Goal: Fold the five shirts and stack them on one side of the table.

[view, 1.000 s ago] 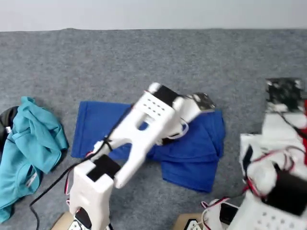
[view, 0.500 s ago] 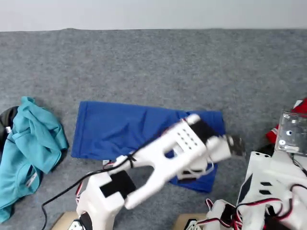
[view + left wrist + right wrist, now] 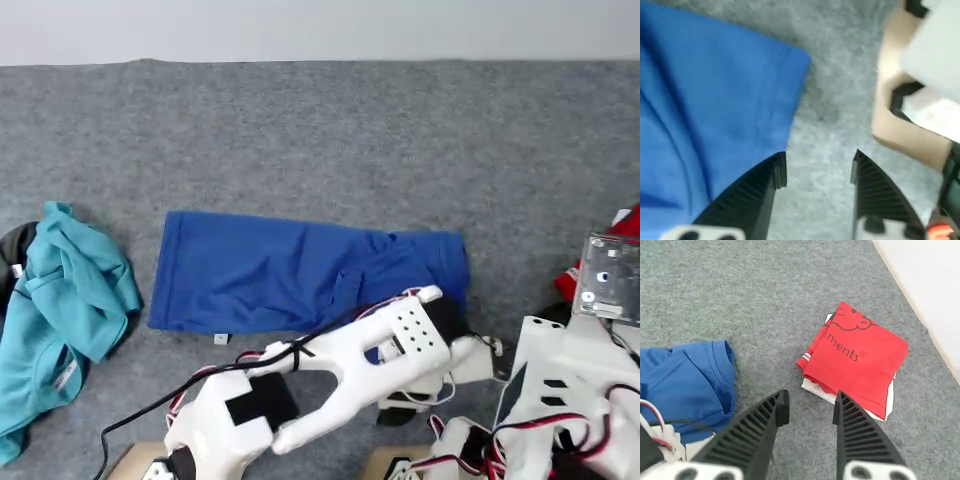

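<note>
Left claw (image 3: 817, 165) reads partly open and empty, one finger over the hem of the flattened royal-blue cotton shirt (image 3: 270, 270) lying mid-desk, the other over the bare grey felt-covered desk (image 3: 400, 130). Right claw (image 3: 807, 405) is parted a little and grips nothing, hanging above felt between the blue shirt and the folded red printed shirt (image 3: 855, 357) that tops a folded white shirt (image 3: 813, 387). I note a crumpled teal shirt (image 3: 60, 300) at the desk's far left side.

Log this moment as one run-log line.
left gripper: open, empty, over blue shirt edge | right gripper: open, empty | red shirt: folded | teal shirt: crumpled
</note>
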